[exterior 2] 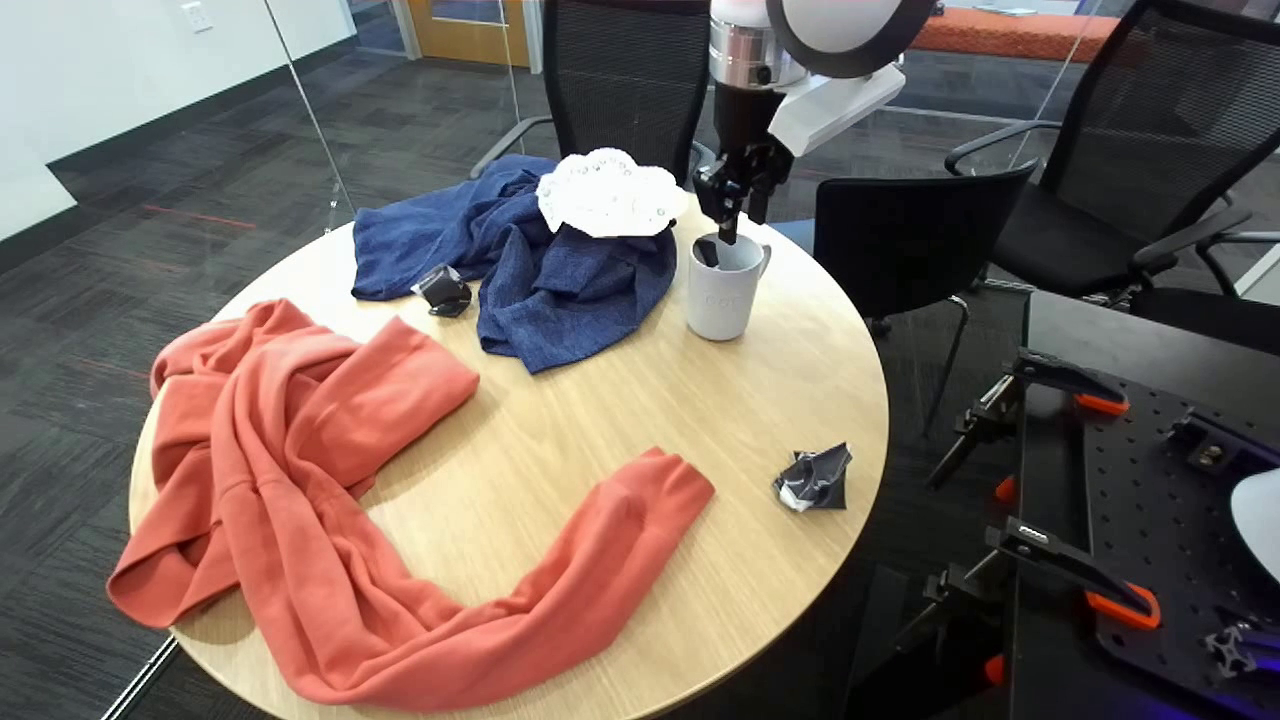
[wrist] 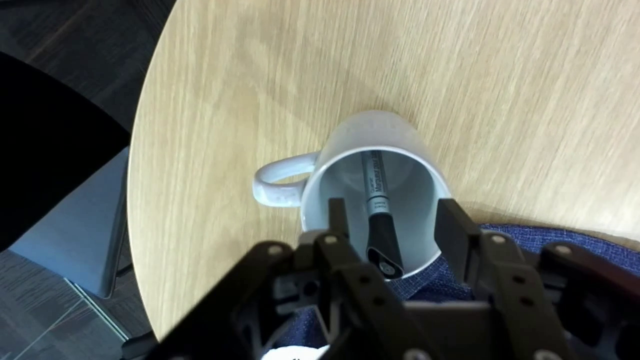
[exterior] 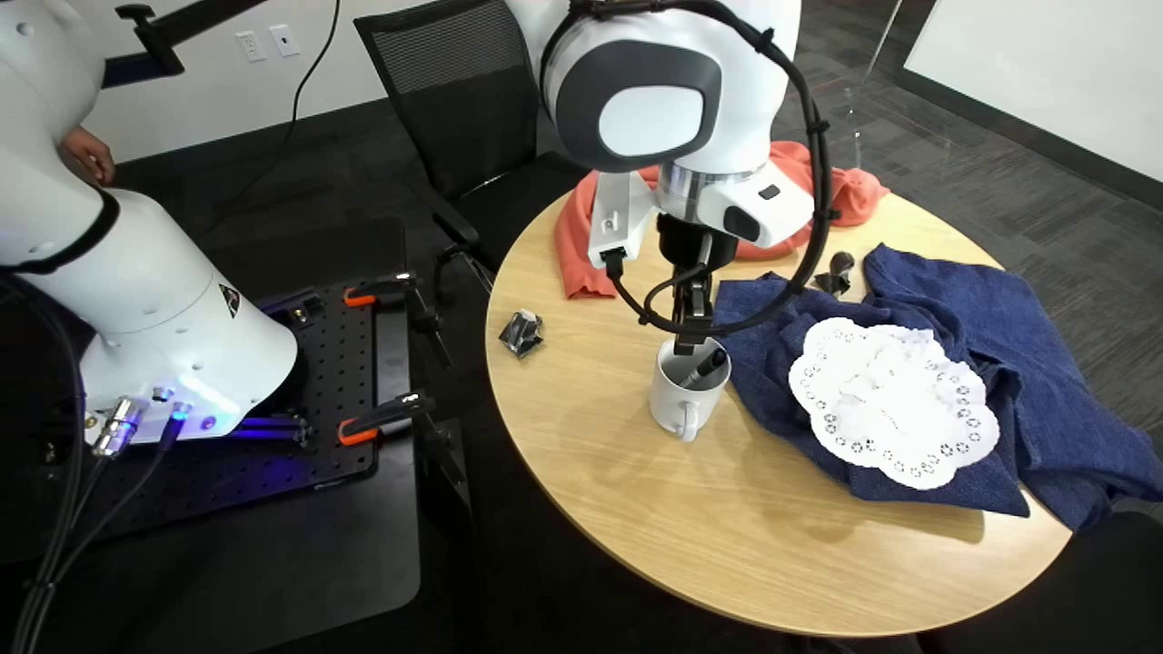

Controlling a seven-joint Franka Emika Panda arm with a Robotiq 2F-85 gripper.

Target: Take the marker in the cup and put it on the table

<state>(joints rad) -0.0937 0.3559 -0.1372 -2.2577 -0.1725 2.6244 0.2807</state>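
While slim black-capped marker [wrist: 380,212] leans inside white-grey cylindrical mug [exterior 2: 720,300], my black gripper [wrist: 393,217] hangs spread, empty; approach looks done, grasp, move to round tan-wood table [exterior: 581,381] left.

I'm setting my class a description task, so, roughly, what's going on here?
A robot arm holds its open jaws at the mouth of a white cup that stands on the table. The marker leans inside the cup, dark end up; in the wrist view it shows between the jaws but is not gripped. So it has yet to be lifted out and laid on the table.
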